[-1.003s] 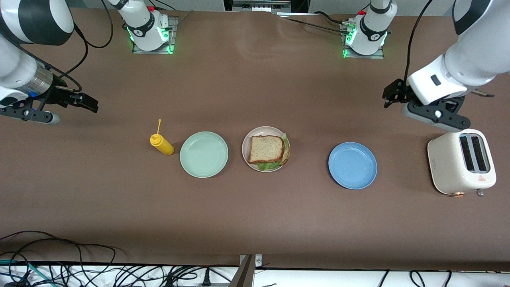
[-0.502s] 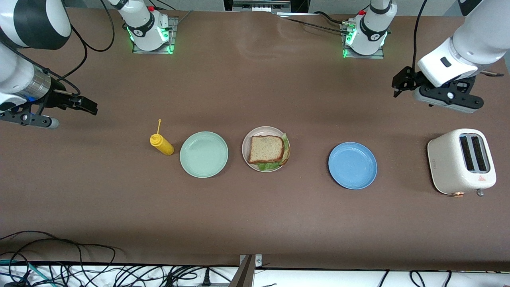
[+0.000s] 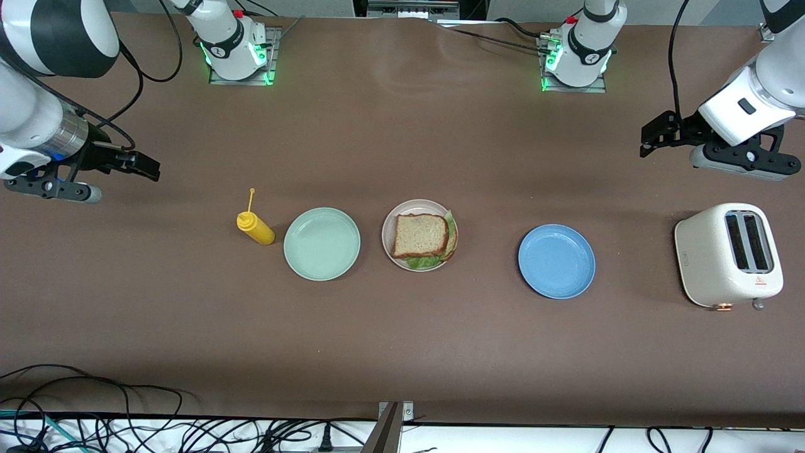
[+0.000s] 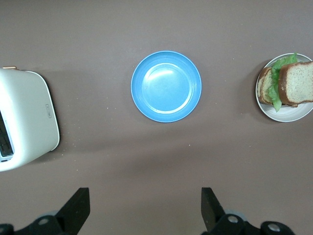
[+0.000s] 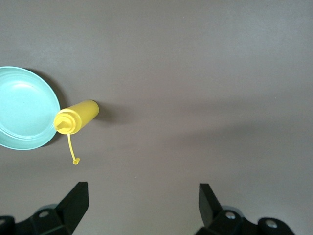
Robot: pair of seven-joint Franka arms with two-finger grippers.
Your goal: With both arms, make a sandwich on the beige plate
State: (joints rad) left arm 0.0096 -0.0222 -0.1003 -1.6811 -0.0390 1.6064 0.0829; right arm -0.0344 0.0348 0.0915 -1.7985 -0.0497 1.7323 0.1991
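Sandwich (image 3: 422, 239): on the beige plate (image 3: 393, 217), mid-surface.
Left tool (image 3: 657, 133): released, holds nothing, over bare surface (image 3: 402, 333).
Right tool (image 3: 135, 165): released, holds nothing, over bare surface.

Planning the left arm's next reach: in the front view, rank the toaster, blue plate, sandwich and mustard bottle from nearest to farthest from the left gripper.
1. Toaster, at the left arm's end, near the left gripper.
2. Blue plate, beside the toaster.
3. Sandwich, mid-table.
4. Mustard bottle, toward the right arm's end.
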